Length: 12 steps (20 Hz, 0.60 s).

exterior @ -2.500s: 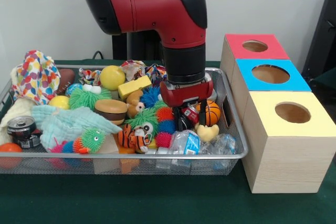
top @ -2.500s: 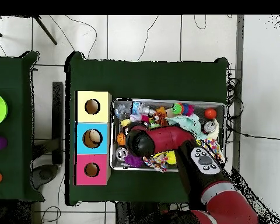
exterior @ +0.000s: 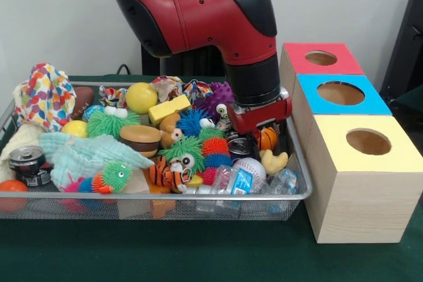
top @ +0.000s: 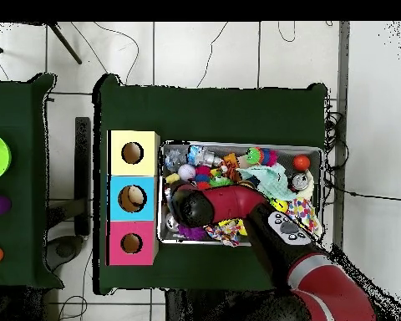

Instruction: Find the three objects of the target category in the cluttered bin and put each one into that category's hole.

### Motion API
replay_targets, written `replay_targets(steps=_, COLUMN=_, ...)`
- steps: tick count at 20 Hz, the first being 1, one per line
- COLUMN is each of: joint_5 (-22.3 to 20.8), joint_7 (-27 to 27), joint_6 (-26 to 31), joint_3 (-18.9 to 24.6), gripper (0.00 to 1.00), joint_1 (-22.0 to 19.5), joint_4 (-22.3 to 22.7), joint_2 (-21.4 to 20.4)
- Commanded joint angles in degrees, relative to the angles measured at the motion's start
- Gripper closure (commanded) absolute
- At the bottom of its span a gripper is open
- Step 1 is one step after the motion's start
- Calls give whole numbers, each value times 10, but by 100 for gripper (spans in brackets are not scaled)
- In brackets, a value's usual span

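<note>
Green cloth covers the table, and on it the bin (exterior: 301, 193) stands full of toys, with three wooden boxes just beside it on the side where my arm reaches down. My gripper (exterior: 263, 128) hangs low over that end of the bin, close to the wall next to the boxes. Its tips go down among the clutter, so I cannot tell how it is set or whether it holds anything.

Just below and a little toward the camera from my gripper lies the yellow duck (exterior: 273, 161), near the bin's corner, beside a baseball (exterior: 250, 170) and a plastic bottle (exterior: 232, 181). It is the nearest of the three animals. The tan dog (exterior: 170, 130) lies further along the bin, away from the boxes, and the orange tiger (exterior: 166, 173) is near the front rim, also well apart from me. The tiger's body lies roughly along the bin's length.

The hole (exterior: 321, 58) in the red-topped box is the farthest of the three holes from the camera, close to my wrist. I judge the duck as the natural next pick, with a short way from there to the red box.
</note>
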Motion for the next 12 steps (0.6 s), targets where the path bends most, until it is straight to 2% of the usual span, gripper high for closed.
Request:
replay_targets(steps=1, joint_5=-18, joint_7=50, joint_6=-72, joint_3=44, gripper=0, joint_1=-9, joint_4=-21, joint_2=46)
replay_targets(steps=8, joint_5=-53, joint_7=41, joint_6=-95, joint_3=1, gripper=0, joint_1=18, joint_4=-47, joint_2=46)
replay_targets(steps=12, joint_5=-64, joint_7=43, joint_6=-105, joint_3=-9, gripper=0, joint_1=24, joint_4=-56, joint_2=46)
